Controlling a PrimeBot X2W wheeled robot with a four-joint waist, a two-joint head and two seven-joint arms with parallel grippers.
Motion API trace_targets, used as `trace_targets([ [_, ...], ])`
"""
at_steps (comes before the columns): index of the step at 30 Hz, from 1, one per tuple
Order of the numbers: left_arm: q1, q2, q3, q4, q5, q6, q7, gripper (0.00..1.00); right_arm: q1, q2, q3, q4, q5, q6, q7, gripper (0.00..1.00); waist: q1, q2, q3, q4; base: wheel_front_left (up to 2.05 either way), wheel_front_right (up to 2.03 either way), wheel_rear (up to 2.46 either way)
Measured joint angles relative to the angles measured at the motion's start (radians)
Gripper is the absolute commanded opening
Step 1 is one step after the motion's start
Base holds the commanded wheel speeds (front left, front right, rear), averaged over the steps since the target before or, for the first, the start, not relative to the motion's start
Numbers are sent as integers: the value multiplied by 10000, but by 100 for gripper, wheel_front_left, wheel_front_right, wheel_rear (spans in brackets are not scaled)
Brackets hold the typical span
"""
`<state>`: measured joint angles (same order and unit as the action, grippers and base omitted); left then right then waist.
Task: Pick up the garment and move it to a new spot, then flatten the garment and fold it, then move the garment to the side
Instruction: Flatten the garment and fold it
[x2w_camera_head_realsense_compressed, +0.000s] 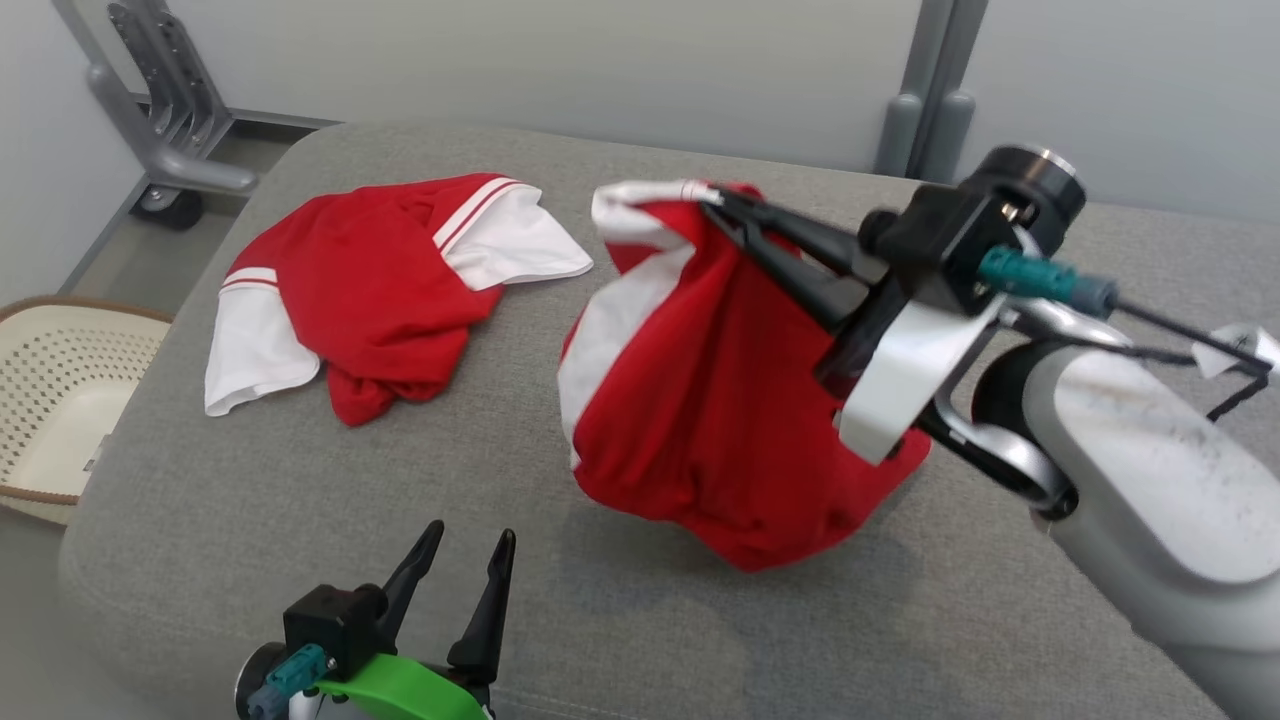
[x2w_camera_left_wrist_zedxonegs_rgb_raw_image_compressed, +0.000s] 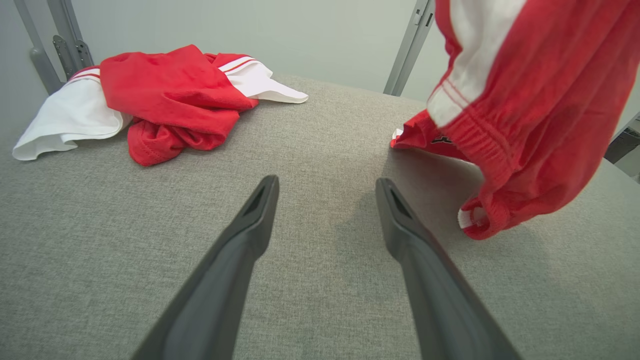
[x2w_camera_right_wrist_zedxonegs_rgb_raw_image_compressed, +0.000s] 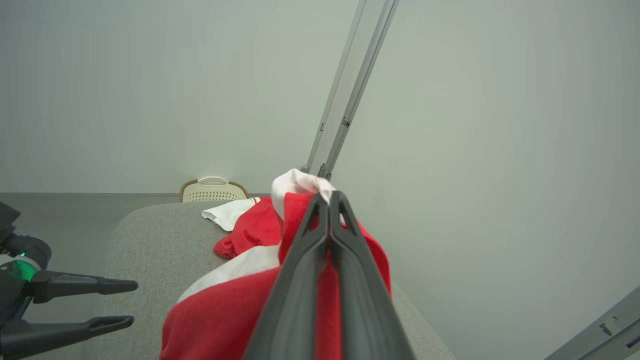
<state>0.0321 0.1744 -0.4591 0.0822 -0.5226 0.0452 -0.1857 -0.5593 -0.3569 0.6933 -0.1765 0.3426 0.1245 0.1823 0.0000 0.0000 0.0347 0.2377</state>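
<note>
We hold the garment (x2w_camera_head_realsense_compressed: 700, 420) pinched at its top in our right gripper (x2w_camera_head_realsense_compressed: 712, 202) — it hangs lengthwise down, hem grazing the grey cushion (x2w_camera_head_realsense_compressed: 300, 500), to the right of our spread, empty left gripper (x2w_camera_head_realsense_compressed: 470, 538)

1. A plain pale wall (x2w_camera_head_realsense_compressed: 560, 60) stands behind, evenly lit.
2. A grey fabric-covered cushion (x2w_camera_head_realsense_compressed: 300, 520) with rounded corners forms the work surface.
3. A grey metal post (x2w_camera_head_realsense_compressed: 930, 90) rises behind its far edge.
4. A cream perforated basket (x2w_camera_head_realsense_compressed: 60, 400) sits on the floor (x2w_camera_head_realsense_compressed: 110, 250) at left, with a wheeled metal stand (x2w_camera_head_realsense_compressed: 170, 120) beyond it.
</note>
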Motion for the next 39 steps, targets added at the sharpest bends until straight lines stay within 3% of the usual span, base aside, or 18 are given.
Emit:
trace_targets([
  [11,-218,54,109,849,63,-190,-58,100,-3023,-119,-583,1756,1220,0,1193,0,0,0,-83,1057,0,0,0],
  [17,-219,44,405,1049,25,-134,-201,100,-3188,-897,-642,2332,1827,0,1352,0,0,0,-145,1068,0,0,0],
  [23,-127,81,688,1160,-63,-48,-305,100,-1789,-1659,-368,2316,2656,0,1248,0,0,0,-190,705,0,0,0],
  [30,-56,226,905,1172,-125,2,-357,100,941,-2301,-1191,2844,3327,-77,681,0,0,0,-189,7,0,0,0],
  [39,-48,297,965,976,-107,6,-403,100,2818,-2468,-1689,2976,3590,-466,-483,0,0,1,33,-1054,0,0,0],
])
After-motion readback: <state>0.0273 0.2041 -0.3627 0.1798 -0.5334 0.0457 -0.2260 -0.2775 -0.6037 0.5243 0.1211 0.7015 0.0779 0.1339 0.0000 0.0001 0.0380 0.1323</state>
